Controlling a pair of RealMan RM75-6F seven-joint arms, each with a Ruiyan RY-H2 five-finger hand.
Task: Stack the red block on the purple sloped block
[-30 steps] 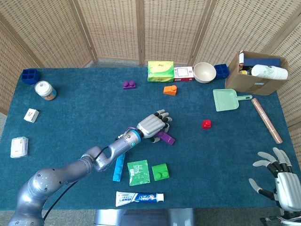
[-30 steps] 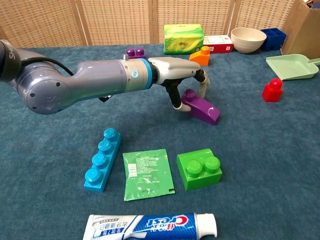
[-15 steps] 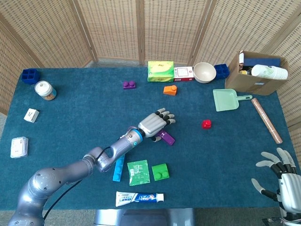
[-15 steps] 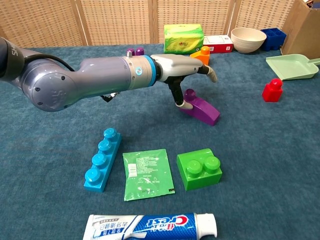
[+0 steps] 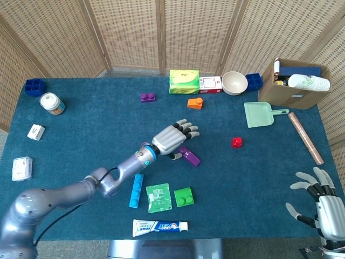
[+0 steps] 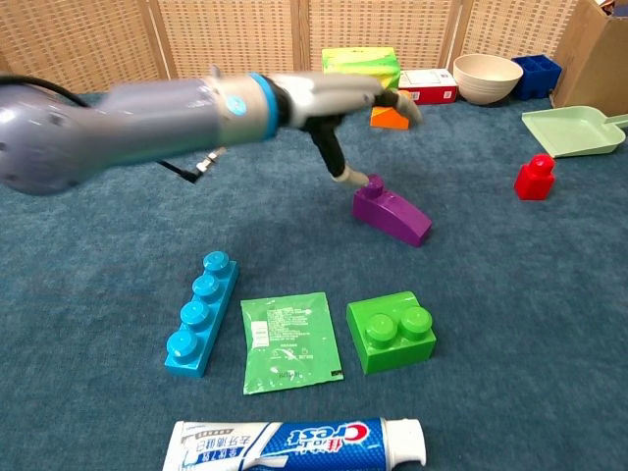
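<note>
Up comes the left hand, lifted off the purple sloped block it was touching a second ago; fingers spread wide, holding nothing, one fingertip hanging just above the block's stud. The red block sits well apart to the right on the tabletop, untouched. Down in the near right corner the right hand waits, fingers splayed and empty. Danger now: a low sweep towards red could clip the purple block and shove it askew, spoiling the sloped landing surface.
</note>
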